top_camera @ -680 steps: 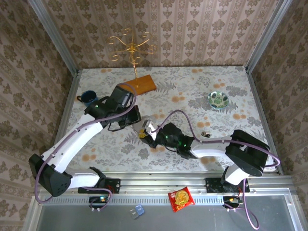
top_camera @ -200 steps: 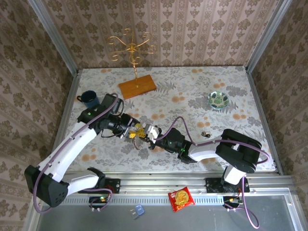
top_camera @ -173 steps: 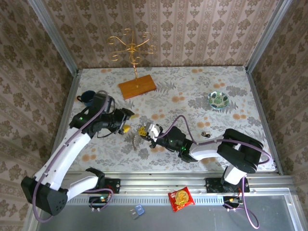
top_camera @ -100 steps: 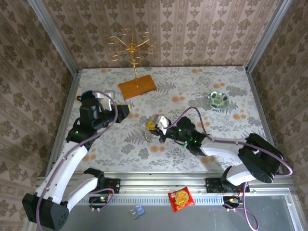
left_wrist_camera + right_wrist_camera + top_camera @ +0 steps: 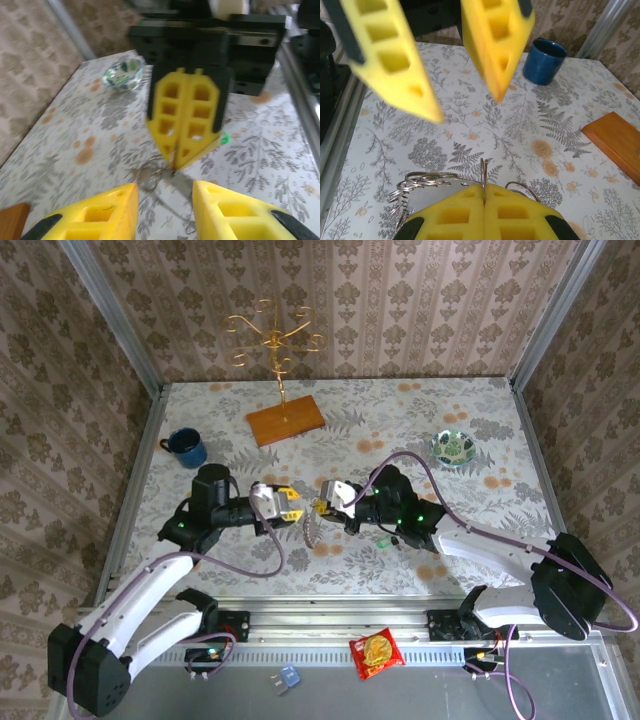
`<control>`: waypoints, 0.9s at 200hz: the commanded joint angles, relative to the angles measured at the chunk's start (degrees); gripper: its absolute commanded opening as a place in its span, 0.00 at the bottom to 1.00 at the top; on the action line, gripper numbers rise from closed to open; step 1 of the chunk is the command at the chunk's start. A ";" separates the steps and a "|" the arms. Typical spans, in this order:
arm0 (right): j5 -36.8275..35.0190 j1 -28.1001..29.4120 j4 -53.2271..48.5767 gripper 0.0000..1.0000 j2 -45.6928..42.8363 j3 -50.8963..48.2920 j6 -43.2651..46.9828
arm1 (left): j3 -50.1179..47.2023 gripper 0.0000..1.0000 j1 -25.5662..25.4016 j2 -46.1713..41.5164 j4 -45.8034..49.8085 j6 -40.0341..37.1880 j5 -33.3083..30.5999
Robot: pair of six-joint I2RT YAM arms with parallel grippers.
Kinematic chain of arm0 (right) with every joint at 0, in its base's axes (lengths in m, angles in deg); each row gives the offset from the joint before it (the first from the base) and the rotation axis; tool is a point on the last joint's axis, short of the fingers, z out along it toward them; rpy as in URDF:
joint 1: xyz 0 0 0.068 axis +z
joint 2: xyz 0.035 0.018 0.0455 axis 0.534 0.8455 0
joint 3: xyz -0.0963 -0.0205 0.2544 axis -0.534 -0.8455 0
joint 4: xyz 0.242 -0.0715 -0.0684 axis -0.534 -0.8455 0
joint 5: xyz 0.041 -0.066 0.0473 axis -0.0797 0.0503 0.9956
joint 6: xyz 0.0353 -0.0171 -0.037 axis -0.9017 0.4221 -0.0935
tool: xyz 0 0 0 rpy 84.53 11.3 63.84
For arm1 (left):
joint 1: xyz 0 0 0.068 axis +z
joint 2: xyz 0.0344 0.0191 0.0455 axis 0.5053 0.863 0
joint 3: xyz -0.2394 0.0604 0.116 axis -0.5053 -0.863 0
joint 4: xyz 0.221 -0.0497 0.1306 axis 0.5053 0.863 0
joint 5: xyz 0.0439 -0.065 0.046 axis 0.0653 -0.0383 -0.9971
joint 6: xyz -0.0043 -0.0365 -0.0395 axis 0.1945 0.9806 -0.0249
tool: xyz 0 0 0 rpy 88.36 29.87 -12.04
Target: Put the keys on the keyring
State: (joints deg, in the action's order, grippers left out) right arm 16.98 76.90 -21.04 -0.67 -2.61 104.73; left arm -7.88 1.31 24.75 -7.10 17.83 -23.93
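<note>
- Both claws met nose to nose over the near middle of the floral table [image 5: 500, 410], tips almost touching.
- The right claw [image 5: 176, 160] was clamped fully closed, yellow fingers pressed flat together, pinching the keyring [image 5: 483, 172] by its thin wire. From its wrist camera the wire stood up right out of the seam between the fingers.
- The rest of the keyring drooped below that claw, with loops of wire spreading to either side well above the table. There was a tangle of smaller rings at one end, but it was too small for me to pick out any keys on it.
- The left claw [image 5: 164, 192] had its fingers apart with nothing between them. It pointed straight at the right claw's tips and at the bit of wire poking out there, very close, though I couldn't tell if it was touching.
- A small green blob [image 5: 223, 137] lay on the table just behind the right claw, too blurry to call.
- The blue mug [image 5: 187, 448] stood off at the left edge, well away from the claws.
- The gold hook stand [image 5: 272, 340] rose from its wooden base [image 5: 285, 421] at the back.
- The little patterned bowl [image 5: 455, 447] sat over on the right side.
- A red snack packet [image 5: 376, 651] lay on the grey ledge in front of the arm bases.
</note>
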 commanded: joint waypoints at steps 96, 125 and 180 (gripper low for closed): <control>4.08 1.61 -9.54 0.00 -0.51 7.02 8.37 | 2.73 0.19 -2.08 7.87 -0.36 -9.44 7.20; 4.33 2.05 -9.03 0.00 0.16 7.46 8.34 | 2.52 0.08 -3.21 8.41 -1.14 -8.96 6.74; 0.10 1.72 -7.09 0.30 -1.62 3.74 7.64 | 0.69 0.00 -3.75 7.49 -4.15 -8.11 4.93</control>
State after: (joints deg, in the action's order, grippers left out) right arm 18.44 78.17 -32.26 -0.65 2.17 112.07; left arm -6.70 -1.53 32.97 -7.39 9.65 -19.84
